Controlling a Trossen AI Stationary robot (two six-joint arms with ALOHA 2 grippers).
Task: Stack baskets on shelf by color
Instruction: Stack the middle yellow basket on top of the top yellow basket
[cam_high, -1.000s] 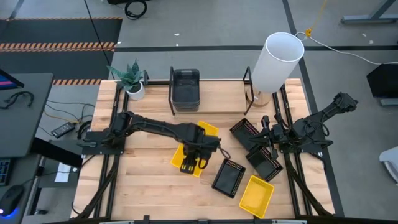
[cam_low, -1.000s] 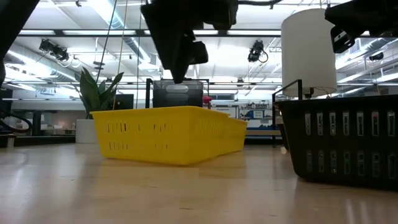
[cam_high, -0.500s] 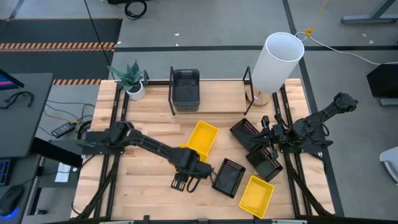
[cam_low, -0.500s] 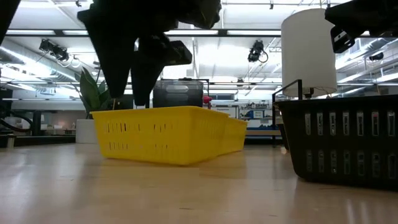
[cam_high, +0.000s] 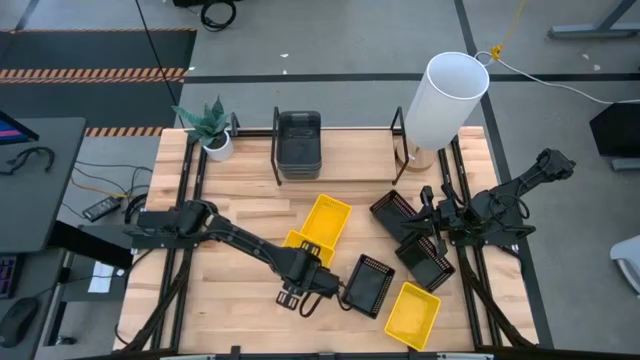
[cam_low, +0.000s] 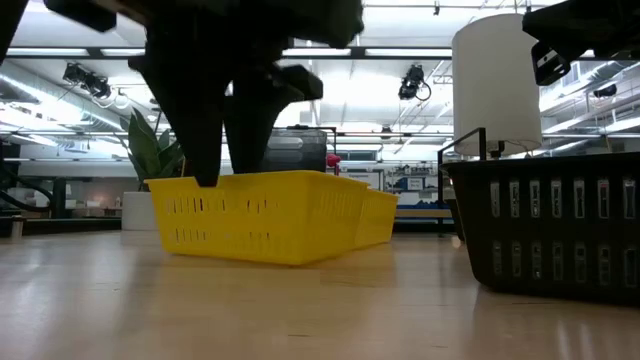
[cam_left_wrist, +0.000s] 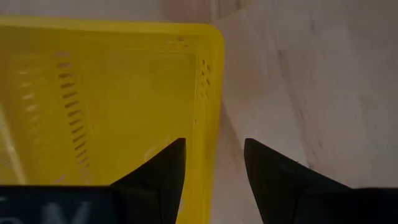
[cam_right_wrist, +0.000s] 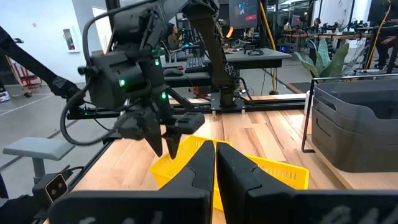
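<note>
My left gripper (cam_high: 300, 297) hangs open at the near end of a yellow basket (cam_high: 300, 247) lying mid-table, mostly hidden under the arm. In the left wrist view the gripper (cam_left_wrist: 214, 146) straddles the basket's corner rim (cam_left_wrist: 211, 93), one finger over the inside, one over bare wood. I see no touch. A second yellow basket (cam_high: 327, 220) lies just beyond it, a third (cam_high: 412, 312) near the front edge. Black perforated baskets (cam_high: 367, 283) (cam_high: 395, 212) (cam_high: 425, 258) lie to the right. Dark grey baskets (cam_high: 298, 145) sit on the shelf board (cam_high: 350, 160). My right gripper (cam_high: 432, 222) waits shut over the black baskets.
A tall white cylinder (cam_high: 445, 100) stands at the shelf's right end and a potted plant (cam_high: 212, 130) at its left. Black upright rods (cam_high: 276, 150) frame the shelf. Bare wood lies left of the yellow baskets and along the near-left table area (cam_high: 220, 290).
My left gripper has travelled from above the middle of the yellow basket toward the table's near edge and come down, so that it now stands at the basket's near rim. The baskets have stayed where they were.
</note>
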